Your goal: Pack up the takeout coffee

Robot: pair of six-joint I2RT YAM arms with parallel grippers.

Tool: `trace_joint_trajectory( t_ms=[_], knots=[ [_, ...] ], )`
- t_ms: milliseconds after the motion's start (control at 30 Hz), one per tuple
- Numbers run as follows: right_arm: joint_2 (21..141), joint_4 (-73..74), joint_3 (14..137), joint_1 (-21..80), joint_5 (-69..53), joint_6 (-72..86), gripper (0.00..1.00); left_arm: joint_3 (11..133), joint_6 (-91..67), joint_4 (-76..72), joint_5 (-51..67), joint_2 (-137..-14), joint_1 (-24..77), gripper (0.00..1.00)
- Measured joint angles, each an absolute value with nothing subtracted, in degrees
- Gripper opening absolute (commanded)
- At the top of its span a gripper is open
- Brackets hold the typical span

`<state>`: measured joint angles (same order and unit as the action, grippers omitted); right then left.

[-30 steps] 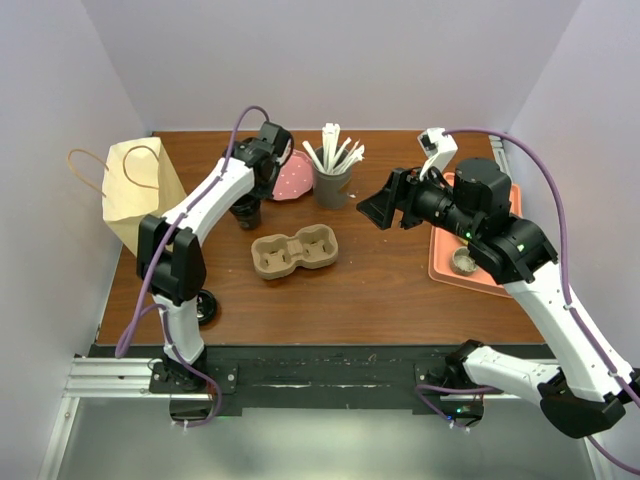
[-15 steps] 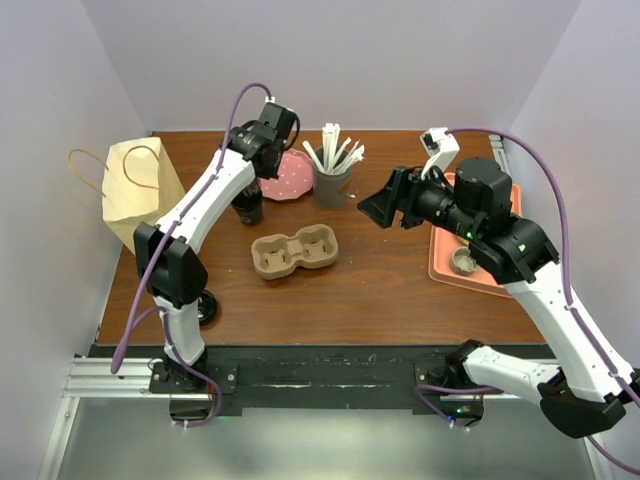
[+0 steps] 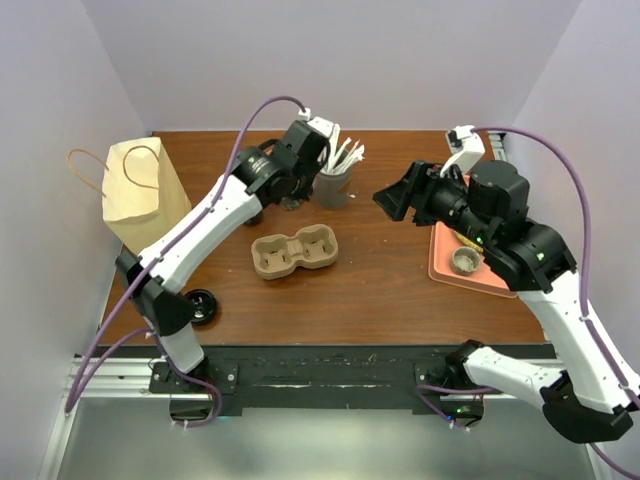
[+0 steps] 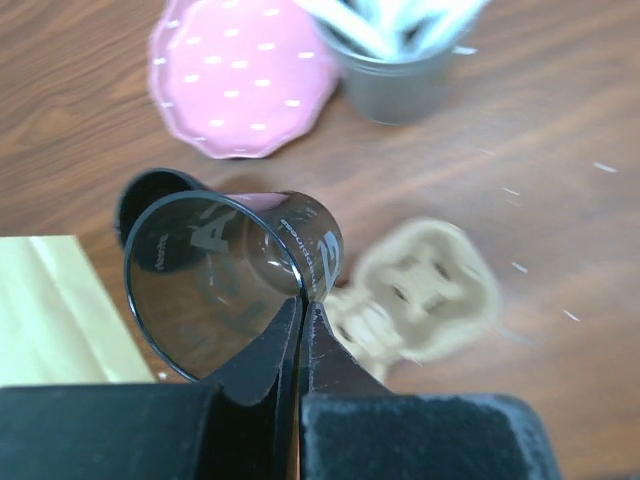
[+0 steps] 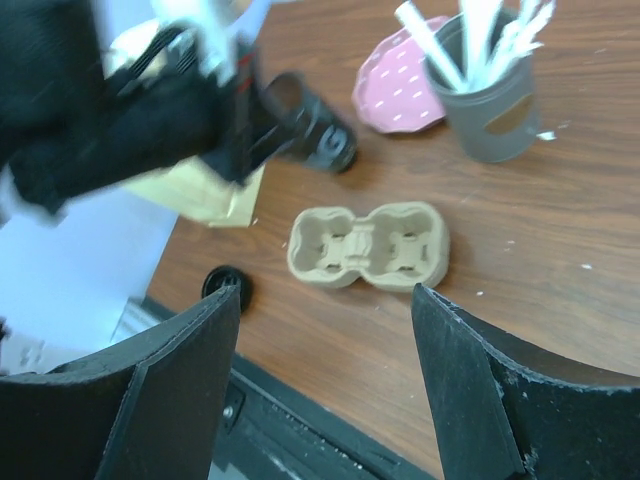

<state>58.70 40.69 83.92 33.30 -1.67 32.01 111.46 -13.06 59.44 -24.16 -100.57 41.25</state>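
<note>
— Black cup (image 4: pixel 215 290) with the white lettering, where is it?
— Up off the desk (image 3: pixel 380 290), tipped sideways, mouth open, just beyond the pulp carrier (image 3: pixel 293 251). Left hand (image 4: pixel 300 320) is clenched on its rim.
— And the right hand (image 5: pixel 325 295)?
— Released, spread wide, grasping nothing, hanging over the desk's right side.

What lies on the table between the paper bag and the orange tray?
The cardboard cup carrier, with bare table on either side; the left arm crosses above. The top external view shows it.

Black white-lettered cup (image 4: pixel 318 245), pink white-dotted plate (image 4: pixel 240 75), tan carrier (image 3: pixel 295 250)
</note>
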Motion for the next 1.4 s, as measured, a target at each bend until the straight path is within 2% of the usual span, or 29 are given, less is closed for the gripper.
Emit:
trace_joint_trajectory(
  t_ms=[267,533,767,1133,1400],
  knots=[
    [55.05,43.55,85.54,33.30,2.87,32.38,0.74,102.76,-19.66,59.37,-19.99,-91.05,58.02,0.00],
    [51.18,46.96,87.00,33.30,5.34,33.28,0.74,100.49,-30.98,62.48,-21.58,-95.26,68.23,0.00],
    [45.74,49.19,87.46,33.30,7.09,34.50,0.76,99.26,-37.36,65.80,-26.00,-104.16,70.78,0.00],
    [45.36,51.92,88.82,33.30,9.56,34.50,0.76,93.65,-38.98,62.76,-28.29,-105.62,70.85,0.00],
    [45.67,51.92,88.75,33.30,9.61,34.48,0.77,91.92,-38.98,60.36,-27.66,-106.30,70.85,0.10]
  ],
)
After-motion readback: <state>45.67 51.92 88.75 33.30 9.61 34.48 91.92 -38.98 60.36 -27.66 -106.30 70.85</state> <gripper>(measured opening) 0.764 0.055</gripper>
